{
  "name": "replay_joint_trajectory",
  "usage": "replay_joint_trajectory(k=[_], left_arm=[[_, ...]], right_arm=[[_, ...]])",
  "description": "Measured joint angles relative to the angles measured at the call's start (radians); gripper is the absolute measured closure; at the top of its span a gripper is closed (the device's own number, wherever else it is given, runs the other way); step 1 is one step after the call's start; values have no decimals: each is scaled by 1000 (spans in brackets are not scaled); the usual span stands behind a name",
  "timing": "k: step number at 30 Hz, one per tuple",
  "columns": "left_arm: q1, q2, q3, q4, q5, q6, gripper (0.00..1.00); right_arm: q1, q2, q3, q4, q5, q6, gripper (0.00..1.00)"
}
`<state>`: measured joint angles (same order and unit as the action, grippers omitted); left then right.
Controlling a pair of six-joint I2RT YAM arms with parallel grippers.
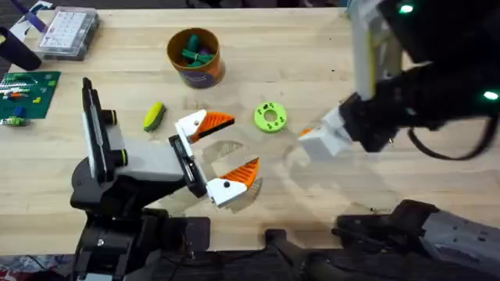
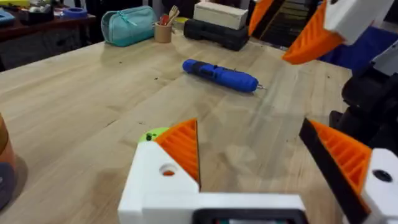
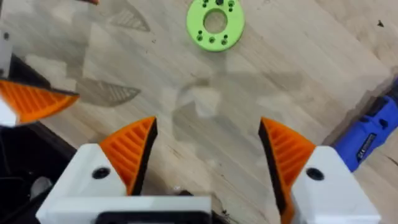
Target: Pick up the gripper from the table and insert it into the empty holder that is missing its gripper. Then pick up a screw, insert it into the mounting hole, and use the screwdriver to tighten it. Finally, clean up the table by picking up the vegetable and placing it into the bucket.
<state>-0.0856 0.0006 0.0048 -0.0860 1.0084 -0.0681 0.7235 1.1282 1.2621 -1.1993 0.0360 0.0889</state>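
Note:
My left gripper (image 1: 221, 150) is open above the table (image 1: 312, 47), its orange pads spread wide and nothing between them. The lime-green disc (image 1: 270, 117) lies just beyond it. The yellow and green vegetable (image 1: 154, 115) lies to the left of that gripper. The orange bucket (image 1: 195, 56) stands farther back with green pieces inside. My right gripper (image 3: 208, 155) hangs open over bare wood, with the disc (image 3: 215, 23) ahead of it and the blue screwdriver (image 3: 373, 134) beside it. The screwdriver (image 2: 221, 73) lies flat. The holder and the screw are out of view.
A clear parts box (image 1: 70, 31) sits at the back left, and a green circuit board (image 1: 27, 94) lies at the left edge. A teal pouch (image 2: 127, 25) and a black case (image 2: 214, 32) stand on the far side of the table.

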Motion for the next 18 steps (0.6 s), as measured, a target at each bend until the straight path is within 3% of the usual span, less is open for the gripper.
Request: replay_joint_trajectory(k=[6, 13, 18], left_arm=[[0, 0, 0, 0, -1, 0, 15], [0, 0, 0, 0, -2, 0, 15], [0, 0, 0, 0, -2, 0, 15]], right_arm=[[0, -100, -34, -14, 0, -8, 6], [0, -235, -161, 39, 0, -7, 6], [0, -261, -212, 78, 0, -7, 6]])
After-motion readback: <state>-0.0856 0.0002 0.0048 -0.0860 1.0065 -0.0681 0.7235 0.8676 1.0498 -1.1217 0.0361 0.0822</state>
